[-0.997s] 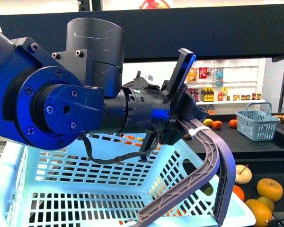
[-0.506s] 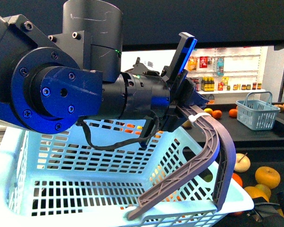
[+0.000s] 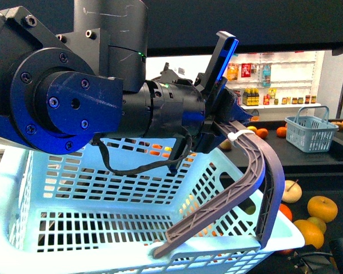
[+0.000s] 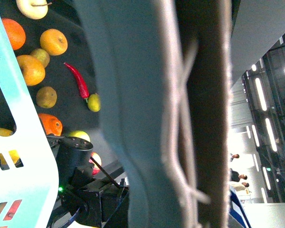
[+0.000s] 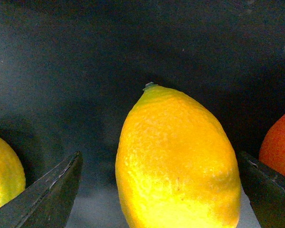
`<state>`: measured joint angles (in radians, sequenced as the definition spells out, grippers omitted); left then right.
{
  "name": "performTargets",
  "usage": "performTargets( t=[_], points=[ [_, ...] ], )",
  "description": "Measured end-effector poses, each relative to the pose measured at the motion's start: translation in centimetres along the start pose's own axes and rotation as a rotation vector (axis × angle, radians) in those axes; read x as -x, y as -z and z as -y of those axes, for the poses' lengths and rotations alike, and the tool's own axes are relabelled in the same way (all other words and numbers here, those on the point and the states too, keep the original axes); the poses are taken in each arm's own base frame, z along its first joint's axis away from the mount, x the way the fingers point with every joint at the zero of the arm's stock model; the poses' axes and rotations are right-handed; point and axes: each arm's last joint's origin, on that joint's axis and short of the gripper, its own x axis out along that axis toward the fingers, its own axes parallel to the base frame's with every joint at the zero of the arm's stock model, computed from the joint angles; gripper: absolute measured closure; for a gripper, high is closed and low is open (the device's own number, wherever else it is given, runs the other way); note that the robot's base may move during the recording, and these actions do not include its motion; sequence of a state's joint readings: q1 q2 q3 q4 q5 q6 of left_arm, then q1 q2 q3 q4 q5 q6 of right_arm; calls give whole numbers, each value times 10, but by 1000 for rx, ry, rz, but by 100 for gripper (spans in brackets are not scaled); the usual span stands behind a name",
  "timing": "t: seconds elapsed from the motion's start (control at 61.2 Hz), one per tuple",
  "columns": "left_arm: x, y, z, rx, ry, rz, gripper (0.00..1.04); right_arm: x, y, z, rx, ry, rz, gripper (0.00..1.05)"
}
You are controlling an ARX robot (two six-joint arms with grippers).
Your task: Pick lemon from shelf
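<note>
The lemon point(image 5: 176, 161) lies on the shelf point(image 5: 85, 66) between the parted jaws of the right gripper point(image 5: 159, 190), long axis parallel to them, pointed end away from the wrist (right wrist view only). Front view: left gripper point(image 3: 230, 124) jaws clamped on basket handle point(image 3: 258, 165).

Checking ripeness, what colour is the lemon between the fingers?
Bright yellow; the lemon shows best in the right wrist view.

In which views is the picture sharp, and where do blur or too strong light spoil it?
Front view: the basket rim glows overexposed, and the far wall shelves are bright. Left wrist view: the basket handle is so near that it blurs; ceiling lamps glare. Right wrist view: the lemon is sharp and well lit against the dark shelf.
</note>
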<state>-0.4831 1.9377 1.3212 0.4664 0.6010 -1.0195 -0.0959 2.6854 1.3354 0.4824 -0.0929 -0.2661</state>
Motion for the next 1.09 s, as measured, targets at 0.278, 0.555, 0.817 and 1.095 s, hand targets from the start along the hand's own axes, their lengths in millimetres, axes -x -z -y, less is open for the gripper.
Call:
performTargets(
  t=[0.278,0.555,0.817,1.095],
  points=[
    [0,0,0,0,0,0,98,-4,5,0,12,6,-11,18],
    [0,0,0,0,0,0,98,1,7,1,10,10,-13,40],
    [0,0,0,0,0,0,98,31,-5,11,-4,17,22,40],
    [0,0,0,0,0,0,98,124,-73,40,-8,11,268,40]
  ],
)
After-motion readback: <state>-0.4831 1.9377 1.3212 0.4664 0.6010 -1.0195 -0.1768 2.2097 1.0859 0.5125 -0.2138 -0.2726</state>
